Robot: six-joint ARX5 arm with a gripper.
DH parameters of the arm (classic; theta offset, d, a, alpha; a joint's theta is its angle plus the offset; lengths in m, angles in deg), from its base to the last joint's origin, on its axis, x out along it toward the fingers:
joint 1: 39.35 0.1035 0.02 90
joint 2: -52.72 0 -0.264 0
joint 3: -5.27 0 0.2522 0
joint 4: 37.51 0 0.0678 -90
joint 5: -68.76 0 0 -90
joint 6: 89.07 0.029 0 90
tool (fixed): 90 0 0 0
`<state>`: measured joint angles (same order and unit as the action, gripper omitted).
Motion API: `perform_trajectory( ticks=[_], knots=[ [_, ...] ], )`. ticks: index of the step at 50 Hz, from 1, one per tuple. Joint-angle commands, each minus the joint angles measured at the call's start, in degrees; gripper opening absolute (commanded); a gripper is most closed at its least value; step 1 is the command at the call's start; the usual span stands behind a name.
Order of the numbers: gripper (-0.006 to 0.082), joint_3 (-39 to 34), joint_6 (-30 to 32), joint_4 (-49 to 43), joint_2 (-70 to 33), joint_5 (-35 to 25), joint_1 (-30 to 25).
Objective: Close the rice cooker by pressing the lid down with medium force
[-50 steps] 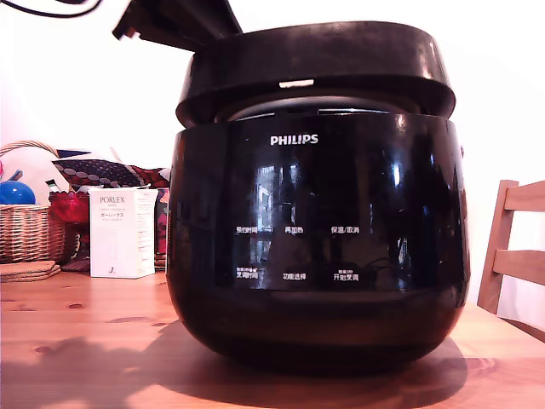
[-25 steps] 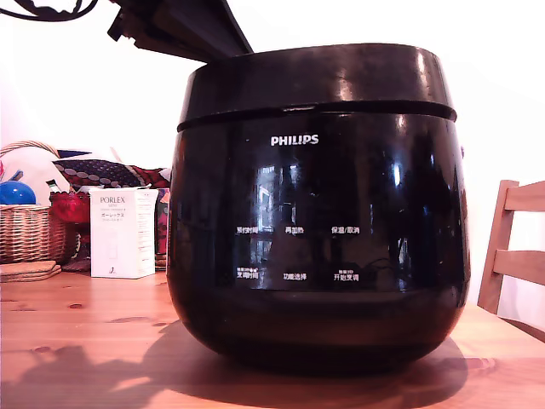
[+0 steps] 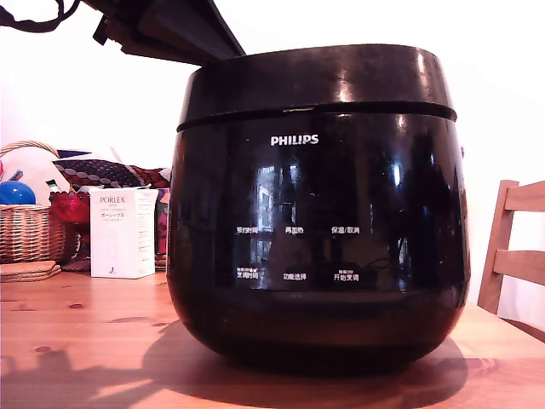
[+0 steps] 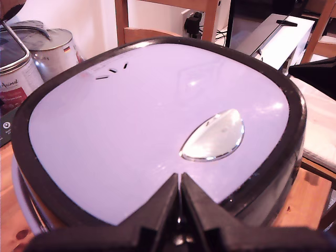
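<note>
The rice cooker sits on the wooden table, filling most of the exterior view. The lid is lowered but not fully shut: a dark gap still shows under it, no inner metal visible. So the closing isn't done; the lid must still be pressed down until it shuts. The arm hangs above the cooker toward the exterior view's left, its tip at the lid's top. Body is glossy black, white PHILIPS logo and small white button labels on the front. A white box and a basket stand beyond the cooker on that same side

Wrist view: gripper is clenched, fingertips together, holding nothing, just over the lid's near edge. Lid top reads as a pale glossy panel in a black rim, with a silver leaf-shaped release button just ahead of the tips. What's left, as I judge it: press the lid further down until it shuts, then back off
</note>
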<state>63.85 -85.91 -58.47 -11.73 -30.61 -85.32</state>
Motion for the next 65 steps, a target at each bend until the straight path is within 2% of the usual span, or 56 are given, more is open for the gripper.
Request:
perform_trajectory(
  ticks=[1, 29, 55, 65],
  knots=[
    [-0.0020, -6.05, -0.13, -4.90, -4.22, -0.55, -0.17],
    [-0.0020, -6.29, 0.02, -6.47, -8.85, -0.79, -0.33],
    [-0.0020, -9.92, 0.31, -8.61, -9.20, -0.66, -0.44],
    [-0.0020, -9.38, -0.83, 0.09, -7.67, -0.66, -0.42]
  ],
)
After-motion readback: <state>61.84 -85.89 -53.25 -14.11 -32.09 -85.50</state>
